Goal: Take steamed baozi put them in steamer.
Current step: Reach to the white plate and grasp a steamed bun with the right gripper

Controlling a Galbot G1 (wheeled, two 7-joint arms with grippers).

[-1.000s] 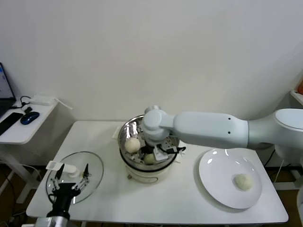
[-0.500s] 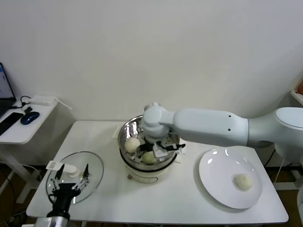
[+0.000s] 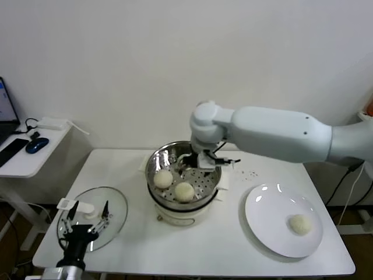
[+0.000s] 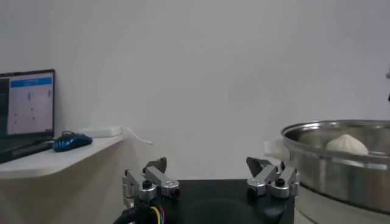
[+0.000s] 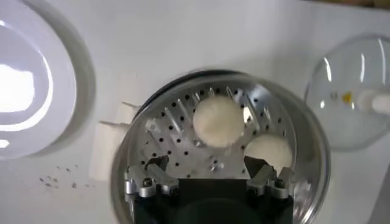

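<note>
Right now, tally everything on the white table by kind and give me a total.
Steamed baozi: 3, with two in the steamer and one on the plate
Steamer: 1
White plate: 1
Glass lid: 1
Total: 6
The right end effector, open, hovers over the steamer; the left end effector, open, sits over the lid.

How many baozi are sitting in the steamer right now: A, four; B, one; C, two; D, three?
C: the right wrist view shows two baozi on the perforated floor of the steamer, and the head view shows one more on the plate.
</note>
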